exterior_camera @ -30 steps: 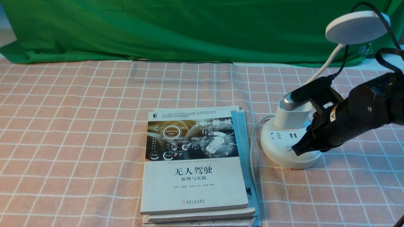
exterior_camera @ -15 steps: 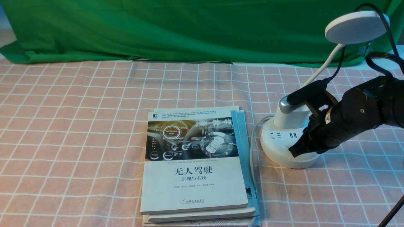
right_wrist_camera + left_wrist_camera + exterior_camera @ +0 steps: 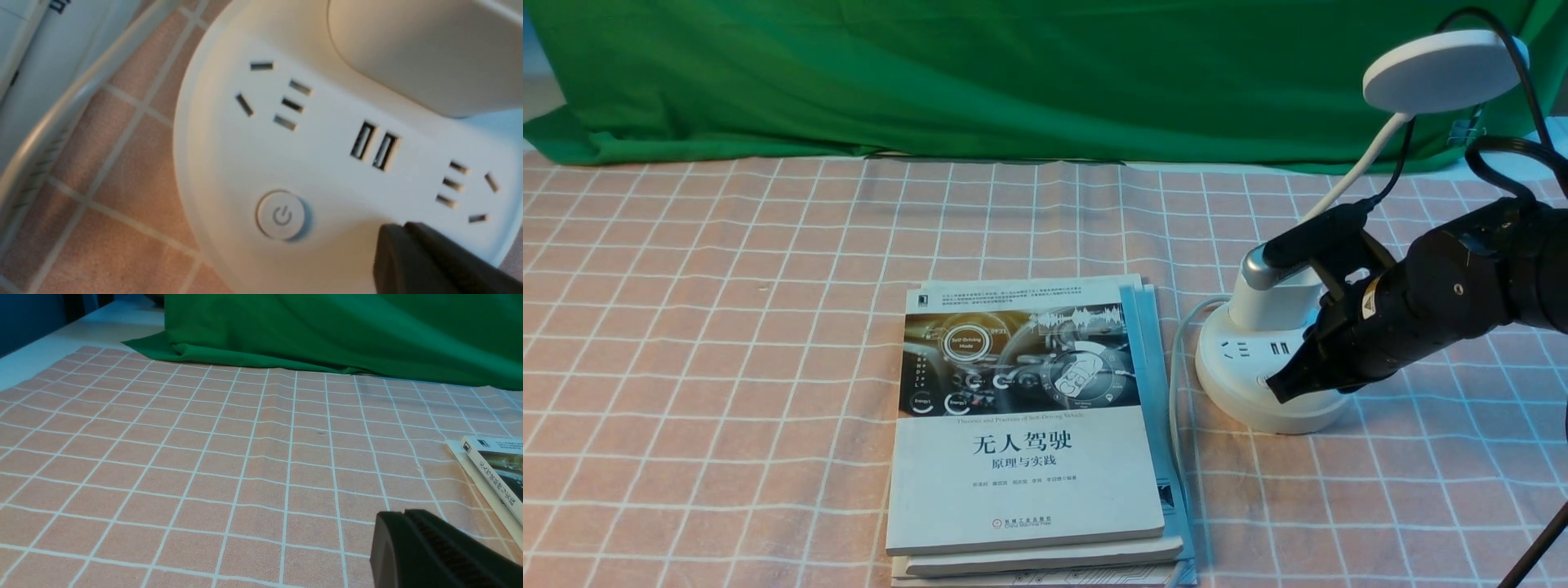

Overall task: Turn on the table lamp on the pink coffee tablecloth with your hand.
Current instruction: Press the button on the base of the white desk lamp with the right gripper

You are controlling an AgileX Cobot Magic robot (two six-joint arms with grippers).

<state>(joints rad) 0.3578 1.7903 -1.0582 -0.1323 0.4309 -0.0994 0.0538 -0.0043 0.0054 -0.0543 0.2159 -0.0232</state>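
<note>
The white table lamp stands at the right on the pink coffee tablecloth (image 3: 727,327). Its disc head (image 3: 1441,69) is unlit above the thin neck (image 3: 1356,175), the cup holder (image 3: 1270,309) and the round base (image 3: 1241,392). My right gripper (image 3: 1278,388) is shut and empty, with its pointed tip over the base's front and just beside the button there. In the right wrist view the tip (image 3: 392,234) sits just beside the power button (image 3: 282,215), with the base (image 3: 229,134) under it. My left gripper (image 3: 394,516) is shut and empty, held well above the cloth (image 3: 184,457).
A stack of books (image 3: 1025,425) lies left of the lamp; its edge also shows in the left wrist view (image 3: 494,473). The lamp's white cord (image 3: 1176,384) runs between books and base. Green backdrop cloth (image 3: 1013,73) lies along the back. Sockets and USB ports (image 3: 374,145) face my right gripper.
My right gripper has moved a little left and down along the base, and its tip is now just beside the button that showed in front of it a second ago. The lamp stays unlit.
</note>
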